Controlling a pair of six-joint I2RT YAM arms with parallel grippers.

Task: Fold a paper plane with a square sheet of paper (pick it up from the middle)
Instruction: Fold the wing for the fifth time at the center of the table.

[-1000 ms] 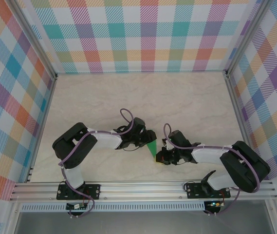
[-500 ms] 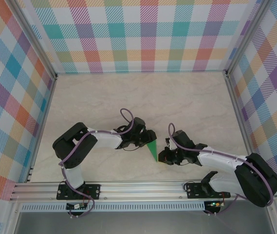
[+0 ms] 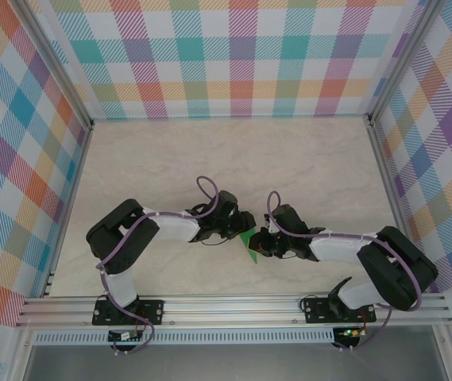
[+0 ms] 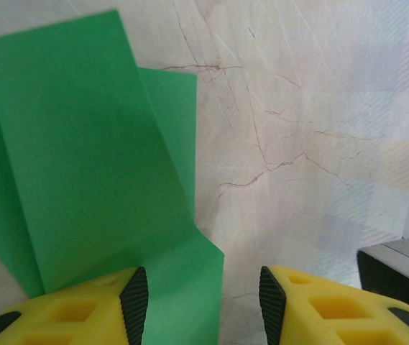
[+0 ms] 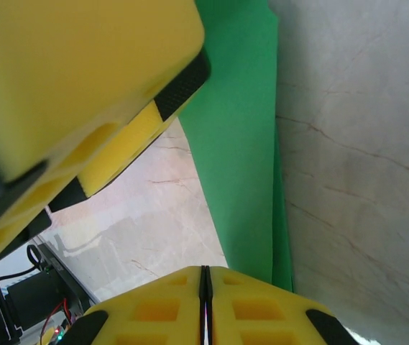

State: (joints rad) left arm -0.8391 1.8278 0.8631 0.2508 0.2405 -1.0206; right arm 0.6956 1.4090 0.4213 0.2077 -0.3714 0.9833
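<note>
Looks like the green paper (image 4: 82, 144) is pinned to the surface (image 4: 319, 108) under the half-spread left hand (image 4: 204, 296) so a crease can be pressed by the closed-up right hand (image 5: 205, 279).

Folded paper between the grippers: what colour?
The paper is plain bright green, clearest in the left wrist view.

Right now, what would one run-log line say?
item: partly folded green paper, between grippers | left gripper: open, over paper | right gripper: shut, tips at paper edge
</note>
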